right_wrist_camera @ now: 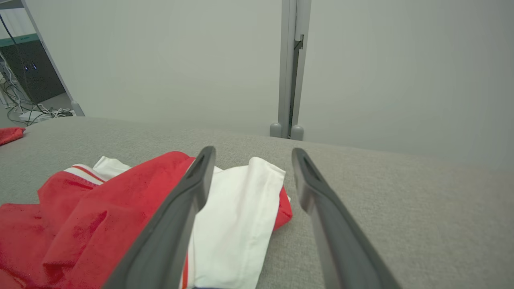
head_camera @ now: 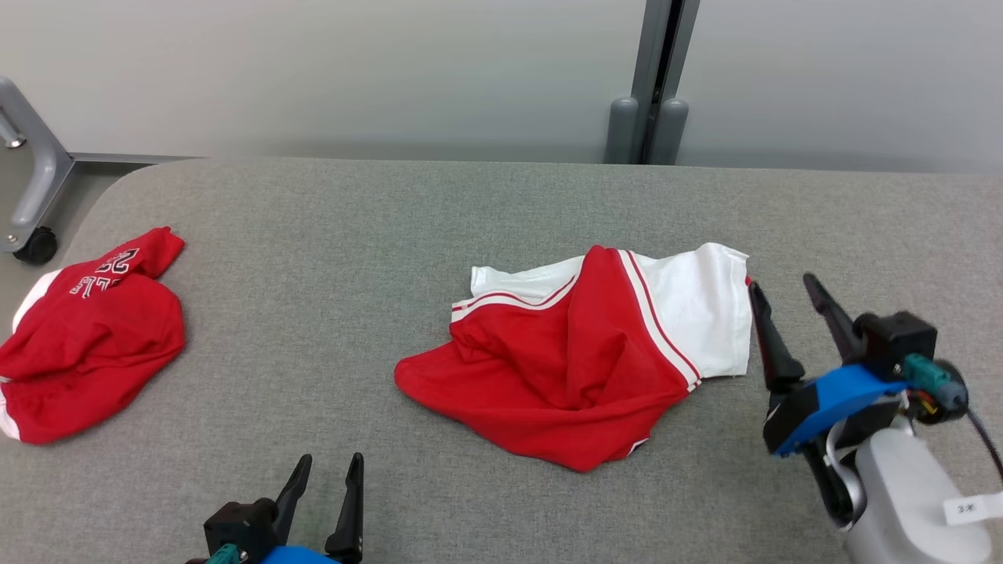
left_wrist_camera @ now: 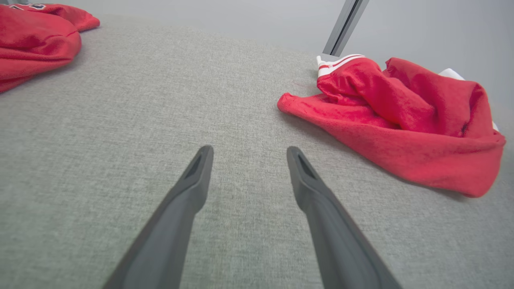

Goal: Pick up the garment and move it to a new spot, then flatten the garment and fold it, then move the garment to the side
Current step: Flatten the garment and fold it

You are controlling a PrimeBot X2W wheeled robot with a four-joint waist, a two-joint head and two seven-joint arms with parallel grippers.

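Garment (head_camera: 548,368), crumpled, long axis left to right: we log it just left of our right gripper (head_camera: 780,282), spread and empty; left gripper (head_camera: 331,457), also spread, lies farther.

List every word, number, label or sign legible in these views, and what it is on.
Crumpled red garment at the head view's left: white-outlined lettering, two big figures above a row of letters, too creased and turned to read.
Small white sticker on the right arm's pale forearm: starts like "3", rest too small.
Red-and-white garment in the middle: no text seen.
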